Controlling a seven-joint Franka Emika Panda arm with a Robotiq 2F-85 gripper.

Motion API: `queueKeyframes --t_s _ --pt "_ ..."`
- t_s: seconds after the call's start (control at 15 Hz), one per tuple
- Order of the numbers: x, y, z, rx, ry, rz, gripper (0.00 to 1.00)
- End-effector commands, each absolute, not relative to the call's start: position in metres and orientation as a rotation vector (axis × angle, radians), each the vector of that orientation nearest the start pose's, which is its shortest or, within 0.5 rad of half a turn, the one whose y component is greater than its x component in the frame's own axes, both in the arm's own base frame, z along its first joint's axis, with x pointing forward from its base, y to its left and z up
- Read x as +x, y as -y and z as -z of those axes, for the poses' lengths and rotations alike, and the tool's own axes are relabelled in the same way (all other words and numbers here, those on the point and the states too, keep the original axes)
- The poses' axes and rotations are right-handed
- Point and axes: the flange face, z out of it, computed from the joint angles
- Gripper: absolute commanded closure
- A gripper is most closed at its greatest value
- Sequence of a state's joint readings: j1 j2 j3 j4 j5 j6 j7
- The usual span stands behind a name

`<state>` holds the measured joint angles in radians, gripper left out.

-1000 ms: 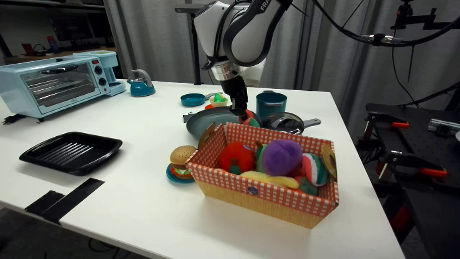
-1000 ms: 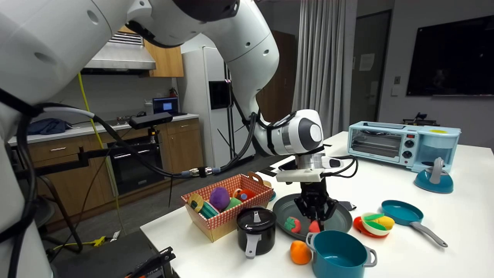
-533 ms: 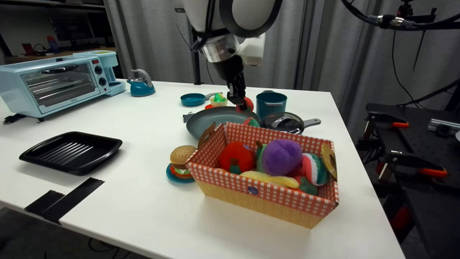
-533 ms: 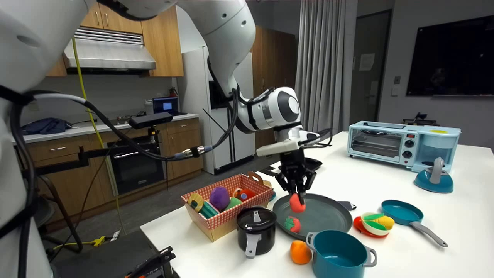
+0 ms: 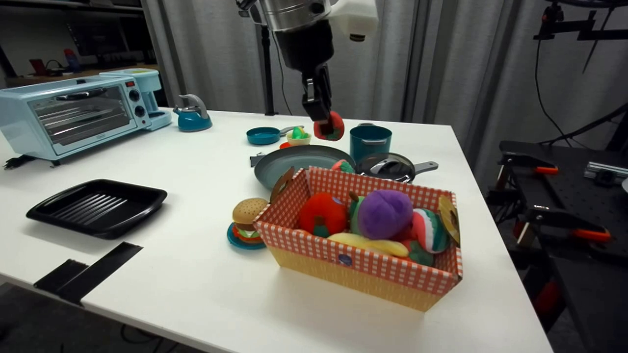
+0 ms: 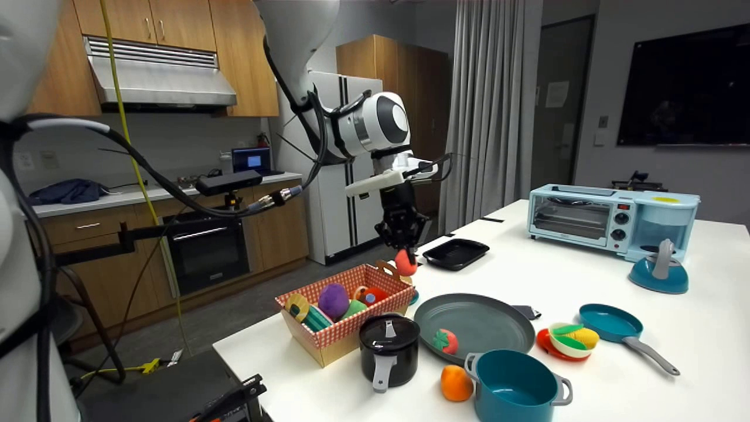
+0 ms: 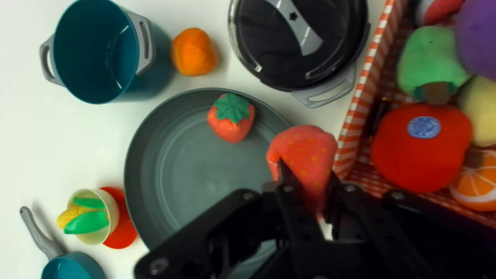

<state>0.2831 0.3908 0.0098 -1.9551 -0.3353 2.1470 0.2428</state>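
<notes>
Wrist view: your fingers (image 7: 296,221) clamp a red toy strawberry (image 7: 306,151), framed between grey dish (image 7: 197,166) and checked basket (image 7: 360,89). In an exterior view, it hangs above the counter (image 5: 186,274). In an exterior view, it hangs beyond a black pot (image 6: 398,351); travel high and slowly

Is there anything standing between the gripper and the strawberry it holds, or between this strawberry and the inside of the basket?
The gripper grips the strawberry directly, nothing visible between. Toward the inside, only the basket wall beside the plate stands; the strawberry appears higher than it.
</notes>
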Motion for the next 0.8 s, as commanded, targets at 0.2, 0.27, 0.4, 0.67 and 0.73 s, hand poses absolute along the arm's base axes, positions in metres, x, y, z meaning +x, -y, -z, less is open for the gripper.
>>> queueKeyframes --t_s 0.2,0.27,0.4,0.67,0.73 --pt "0.545 -0.211 -0.254 -3.297 0.467 -0.159 0.96" --pt "0.541 -0.218 -0.252 -3.287 0.478 -0.162 0.96" --pt "0.534 -0.227 -0.248 -3.269 0.492 -0.177 0.57" --pt "0.529 -0.236 -0.246 -3.255 0.498 -0.188 0.27" --pt "0.529 -0.237 -0.247 -3.253 0.499 -0.185 0.2"
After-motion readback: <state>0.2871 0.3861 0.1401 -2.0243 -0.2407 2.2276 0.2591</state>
